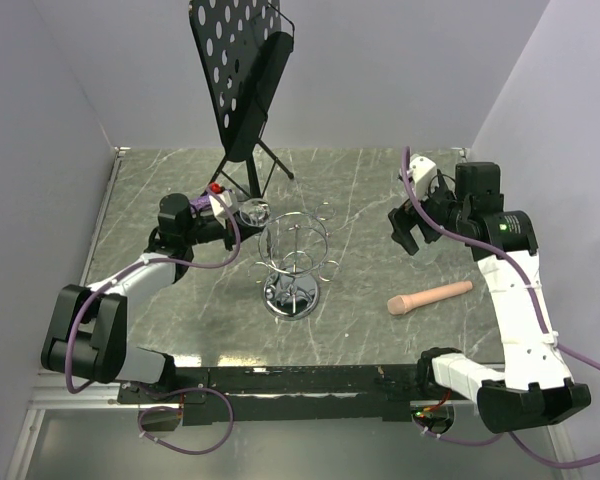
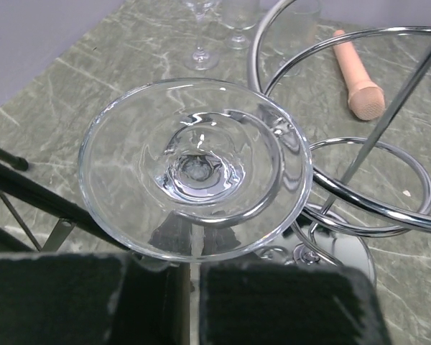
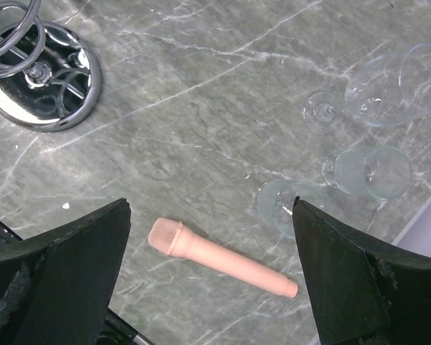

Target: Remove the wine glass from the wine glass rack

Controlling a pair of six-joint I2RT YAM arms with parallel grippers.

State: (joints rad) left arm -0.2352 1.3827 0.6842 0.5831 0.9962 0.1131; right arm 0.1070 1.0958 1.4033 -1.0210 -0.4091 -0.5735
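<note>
The wine glass (image 2: 194, 165) hangs foot-up at the left side of the wine glass rack (image 1: 295, 245). Its round foot fills the left wrist view and lies over one chrome wire loop (image 2: 366, 183) of the rack. My left gripper (image 2: 190, 266) is shut on the stem just under that foot, with only a thin gap between the dark pads. From above, the left gripper (image 1: 230, 212) reaches in from the left to the glass (image 1: 252, 212). My right gripper (image 1: 405, 228) hovers open to the right of the rack, holding nothing.
A pink microphone-shaped object (image 3: 223, 257) lies on the marble table below the right gripper (image 3: 212, 266). Three clear glasses (image 3: 370, 171) lie on the table nearby. A black perforated music stand (image 1: 235, 70) on a tripod stands behind the rack. The rack's shiny round base (image 1: 292, 298) sits mid-table.
</note>
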